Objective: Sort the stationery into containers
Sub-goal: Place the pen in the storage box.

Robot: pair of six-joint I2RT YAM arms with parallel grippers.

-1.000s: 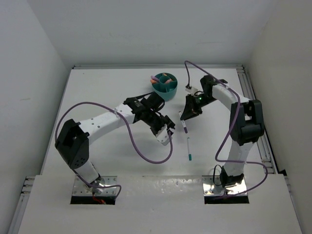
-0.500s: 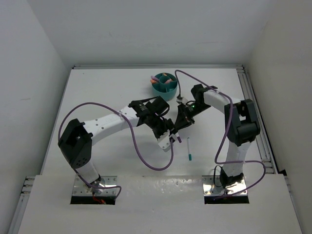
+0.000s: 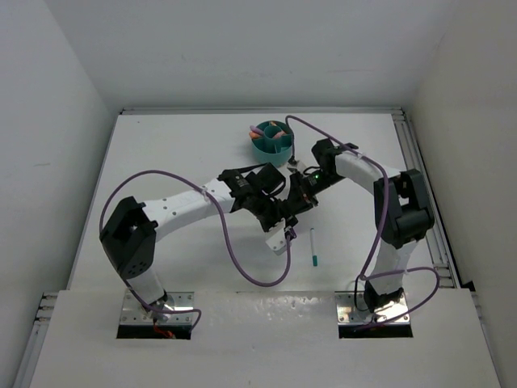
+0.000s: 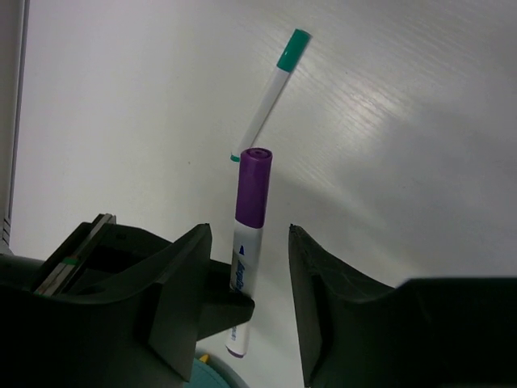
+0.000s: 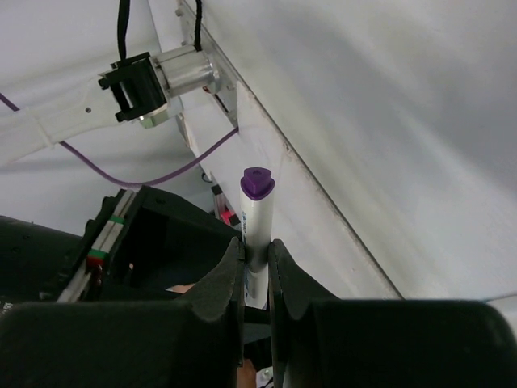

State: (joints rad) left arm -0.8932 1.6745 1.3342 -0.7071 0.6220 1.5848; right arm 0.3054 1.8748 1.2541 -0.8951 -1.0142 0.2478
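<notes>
Right now I am pinching the purple-capped pen in my right end effector, its tips pressed together on the white barrel. I am holding it between the spread fingers of my left end effector. I am judging this a handover, since my left fingers are open around the pen while my right ones grip it. A teal-capped pen is lying on the surface at five o'clock.

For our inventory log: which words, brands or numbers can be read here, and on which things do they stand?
Purple-capped pen, white barrel: blue print, too blurred to read.
Teal-capped pen: no print visible.
No other text shows in any view.
</notes>
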